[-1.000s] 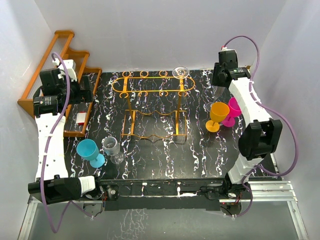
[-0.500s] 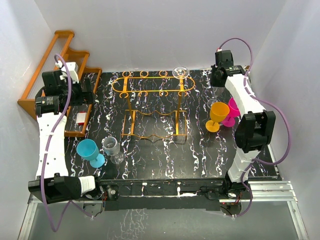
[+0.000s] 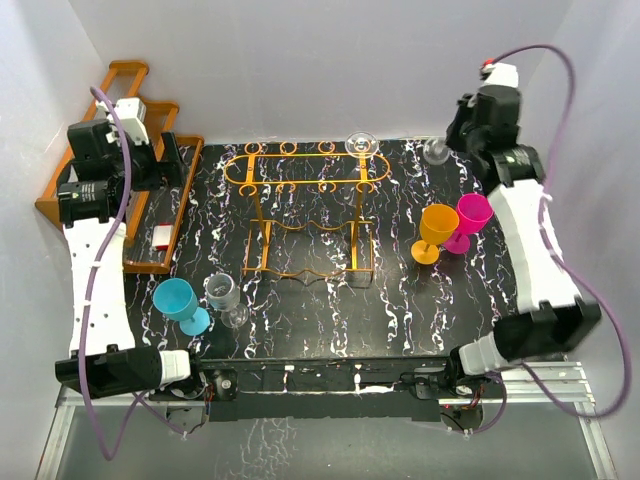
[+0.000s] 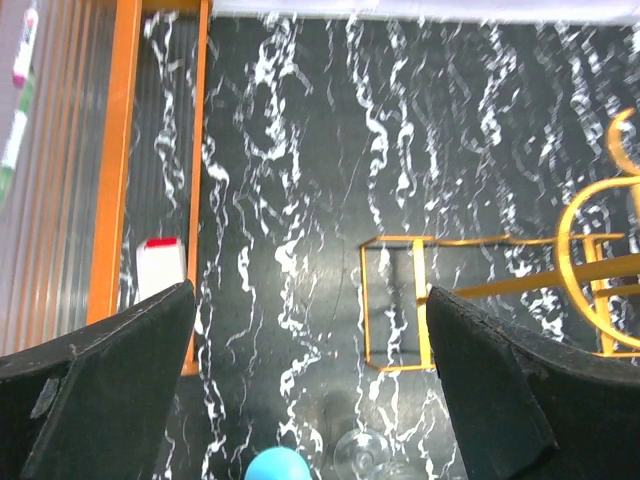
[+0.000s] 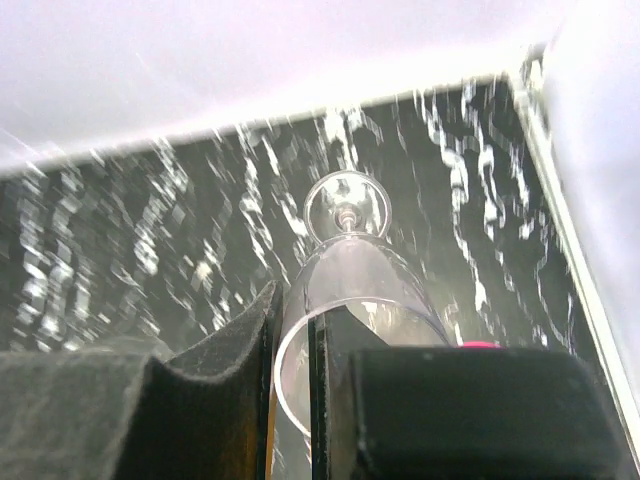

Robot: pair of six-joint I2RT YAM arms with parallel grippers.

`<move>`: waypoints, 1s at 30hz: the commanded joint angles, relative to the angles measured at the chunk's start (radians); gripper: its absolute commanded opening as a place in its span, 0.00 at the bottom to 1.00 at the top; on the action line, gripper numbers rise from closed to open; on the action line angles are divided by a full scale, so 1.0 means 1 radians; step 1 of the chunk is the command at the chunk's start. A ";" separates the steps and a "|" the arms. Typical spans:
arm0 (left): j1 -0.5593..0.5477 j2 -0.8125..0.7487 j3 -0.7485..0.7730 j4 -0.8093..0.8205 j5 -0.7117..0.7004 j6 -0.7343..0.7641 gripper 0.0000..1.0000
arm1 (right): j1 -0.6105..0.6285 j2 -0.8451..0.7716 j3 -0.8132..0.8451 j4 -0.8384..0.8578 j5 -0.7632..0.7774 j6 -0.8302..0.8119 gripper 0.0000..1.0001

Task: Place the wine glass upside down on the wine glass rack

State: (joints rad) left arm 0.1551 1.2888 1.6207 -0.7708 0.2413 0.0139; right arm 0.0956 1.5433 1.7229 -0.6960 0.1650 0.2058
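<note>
White walls close in a black marbled surface point(image 3: 400, 320), with the gold wire rack point(image 3: 300, 215) standing at its middle. 1 clear glass point(image 3: 361, 143) already hangs upside down at the rack's far right end, so that slot is taken.

Your right fingers point(image 3: 460, 138) are up at the far right corner, well right of the rack, pinched onto the rim end of the wine glass point(image 5: 345, 270). The wrist view shows the bowl clamped between the 2 fingers, with the stem and foot pointing away toward the far wall. It looks lifted off the surface, though you cannot be sure from these views. It lies tilted, not yet turned over.

Your left fingers point(image 3: 170, 165) are spread wide and hold nothing, up by the brown wooden rack point(image 3: 120, 120) at the far left.

So the pick-up looks done. You have yet to carry the glass left to the rack, flip it foot-up, slide the stem into a free loop, and let go. An orange goblet point(image 3: 436, 230) and a pink goblet point(image 3: 468, 215) stand near your right arm, so mind them.
</note>
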 commanded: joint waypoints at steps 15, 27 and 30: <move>-0.006 -0.056 -0.046 0.775 0.576 -0.772 0.97 | -0.009 -0.585 -0.503 0.969 -0.399 0.109 0.08; -0.382 0.139 -0.024 1.060 0.479 -1.248 0.97 | -0.006 -0.636 -0.652 1.496 -0.637 -0.012 0.08; -0.471 0.191 0.048 1.007 0.455 -1.192 0.97 | -0.002 -0.612 -0.640 1.560 -0.696 0.011 0.08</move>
State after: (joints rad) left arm -0.2066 1.4494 1.5703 0.2321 0.7246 -1.1610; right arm 0.0902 0.8986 1.0550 0.6788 -0.4446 0.2100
